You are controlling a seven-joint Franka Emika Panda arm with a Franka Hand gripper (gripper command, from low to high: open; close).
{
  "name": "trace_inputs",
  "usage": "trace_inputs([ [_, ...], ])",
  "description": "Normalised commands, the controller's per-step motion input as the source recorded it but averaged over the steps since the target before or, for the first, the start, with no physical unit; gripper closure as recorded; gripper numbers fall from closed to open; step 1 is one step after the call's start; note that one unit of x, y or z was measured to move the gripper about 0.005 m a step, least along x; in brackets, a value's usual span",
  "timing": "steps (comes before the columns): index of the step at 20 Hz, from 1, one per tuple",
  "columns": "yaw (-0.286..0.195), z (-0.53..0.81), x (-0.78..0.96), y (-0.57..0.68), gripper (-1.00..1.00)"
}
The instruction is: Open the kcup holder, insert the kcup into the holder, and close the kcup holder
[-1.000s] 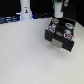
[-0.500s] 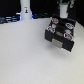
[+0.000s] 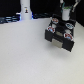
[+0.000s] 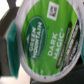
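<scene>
Kcup (image 4: 47, 40) filling wrist view, green foil lid, white rim, black holder (image 3: 61, 34) upper right of exterior view, gripper (image 3: 65, 15) above it, jaw state indeterminate.

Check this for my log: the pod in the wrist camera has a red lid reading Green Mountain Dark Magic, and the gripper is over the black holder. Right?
Not quite: the lid is green, not red. The wrist view shows the kcup with a green top printed Green Mountain Dark Magic. The rest holds: in the exterior view the gripper is over the black kcup holder.
</scene>
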Motion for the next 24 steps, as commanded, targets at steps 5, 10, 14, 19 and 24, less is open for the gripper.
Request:
trace_inputs([
  [5, 0.024, -0.25, -0.03, 0.01, 1.0],
  [10, 0.014, -0.27, -0.05, 0.0, 1.0],
  [14, 0.004, -0.25, -0.03, -0.02, 1.0],
  [19, -0.005, -0.2, -0.03, -0.02, 1.0],
  [24, -0.008, 0.01, -0.02, -0.12, 1.0],
])
